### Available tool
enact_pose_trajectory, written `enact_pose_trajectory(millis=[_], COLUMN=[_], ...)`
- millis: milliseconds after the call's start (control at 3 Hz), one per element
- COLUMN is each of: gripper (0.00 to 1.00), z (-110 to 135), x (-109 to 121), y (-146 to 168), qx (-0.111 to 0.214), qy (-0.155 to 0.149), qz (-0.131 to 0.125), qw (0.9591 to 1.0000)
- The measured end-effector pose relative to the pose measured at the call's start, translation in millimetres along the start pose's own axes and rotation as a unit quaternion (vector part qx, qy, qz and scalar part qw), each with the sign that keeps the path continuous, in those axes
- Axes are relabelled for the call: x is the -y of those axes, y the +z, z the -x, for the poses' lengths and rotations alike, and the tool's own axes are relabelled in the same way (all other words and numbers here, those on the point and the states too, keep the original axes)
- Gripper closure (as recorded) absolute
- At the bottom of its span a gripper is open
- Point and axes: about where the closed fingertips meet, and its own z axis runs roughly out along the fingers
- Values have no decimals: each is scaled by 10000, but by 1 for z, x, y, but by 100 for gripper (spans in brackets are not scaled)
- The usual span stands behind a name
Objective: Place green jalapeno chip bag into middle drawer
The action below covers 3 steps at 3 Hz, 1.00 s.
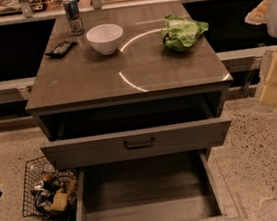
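The green jalapeno chip bag [183,32] lies crumpled on the right side of the brown cabinet top [144,71], with its white label patch facing up. The middle drawer [145,202] is pulled far out at the bottom of the view, and its flat floor is bare. My gripper [271,95] hangs at the right edge of the view, beside the cabinet, to the right of the bag and lower in the frame. It holds nothing that I can see.
A white bowl [105,37], a drink can [72,15] and a black remote-like object [60,49] stand on the left of the top. The drawer with a black handle [139,143] is partly open above the middle drawer. A wire basket [46,189] of items sits on the floor at left.
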Motion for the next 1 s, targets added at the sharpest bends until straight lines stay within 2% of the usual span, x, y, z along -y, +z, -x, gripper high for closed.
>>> enact_pose_trajectory(millis=[333,667,1000], gripper=[0,0,0], z=[0,2,6], x=[0,21,77], y=[0,1,3], qx=[2,176,636], qy=[0,212,769], qz=[-5,-271,-904], qw=[10000,9993,9909])
